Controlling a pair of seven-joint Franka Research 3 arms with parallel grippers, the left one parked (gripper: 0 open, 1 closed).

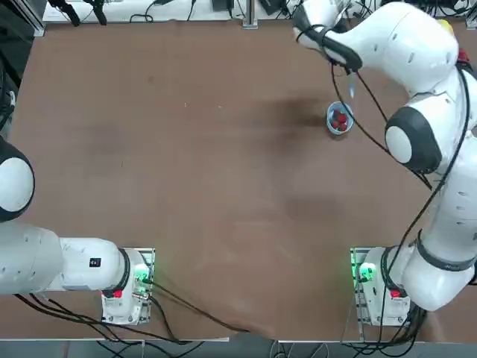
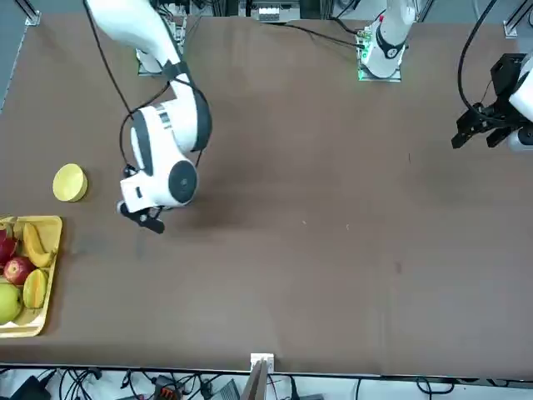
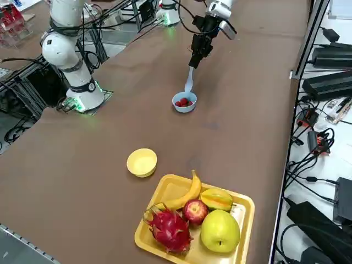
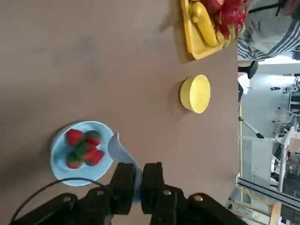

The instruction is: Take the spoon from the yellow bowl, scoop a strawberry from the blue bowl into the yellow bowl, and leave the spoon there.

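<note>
With the spoon point(image 3: 188, 83) gripped in the right claw point(image 3: 192, 66) by the blue bowl point(image 3: 183, 102), scooping remains. No strawberry sits in the yellow bowl point(image 3: 142, 163).

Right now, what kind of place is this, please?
It looks like a robotics lab or test area. The right arm is bolted at a wide brown table, black power adapters and loose cables lie beside it, and the right gripper holds a spoon near the blue bowl.

Blue bowl point(image 3: 184, 109), yellow bowl point(image 3: 142, 163) (both plain), red strawberries point(image 3: 184, 102).
</note>
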